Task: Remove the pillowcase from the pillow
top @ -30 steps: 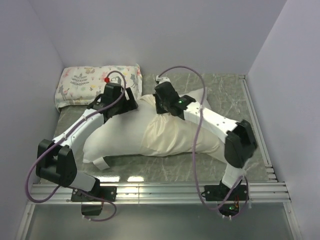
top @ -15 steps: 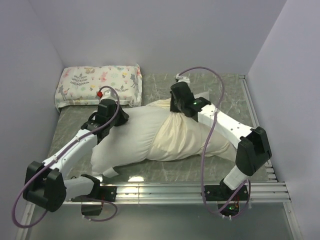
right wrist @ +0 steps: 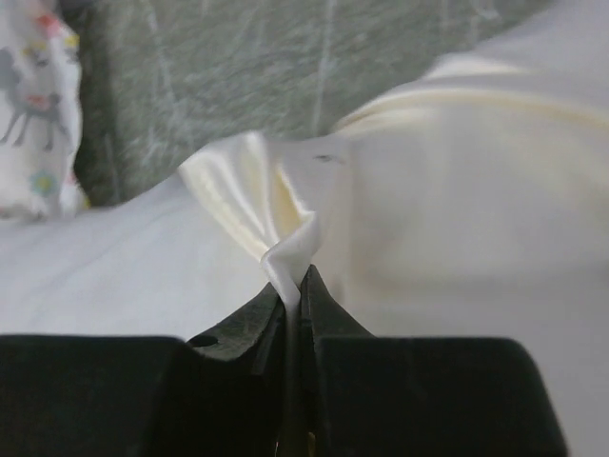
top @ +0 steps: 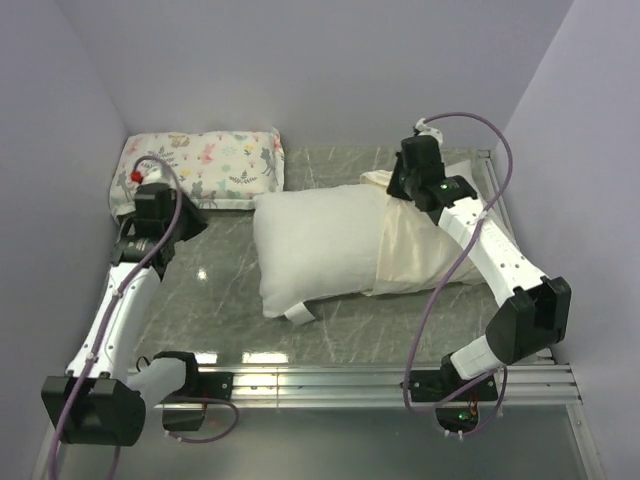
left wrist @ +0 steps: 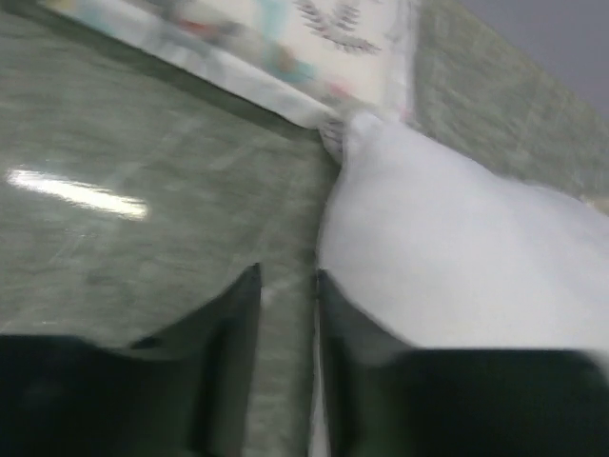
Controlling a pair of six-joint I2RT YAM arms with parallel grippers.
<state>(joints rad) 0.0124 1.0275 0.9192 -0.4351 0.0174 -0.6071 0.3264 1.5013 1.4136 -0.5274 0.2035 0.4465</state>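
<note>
The white pillow (top: pixel 310 240) lies across the middle of the table, its left two thirds bare. The cream pillowcase (top: pixel 420 255) still wraps its right end. My right gripper (top: pixel 393 190) is shut on a bunched fold at the pillowcase's open edge, at the pillow's far side. In the right wrist view, my right gripper (right wrist: pixel 297 276) pinches the shiny cream pillowcase fold (right wrist: pixel 257 190). My left gripper (top: pixel 192 225) is left of the pillow, apart from it. In the left wrist view, my left gripper (left wrist: pixel 285 276) is slightly open and empty over the table, with the pillow (left wrist: pixel 457 248) just beside its right finger.
A small floral animal-print pillow (top: pixel 200 165) lies at the back left corner, just behind my left gripper. Metal rails run along the table's right edge (top: pixel 503 230) and front edge (top: pixel 350 380). Walls close in on three sides.
My left gripper let go of the pillow and swung back to the left. My right gripper pulled the pillowcase right and farther back, and the white pillow slid along with it.
</note>
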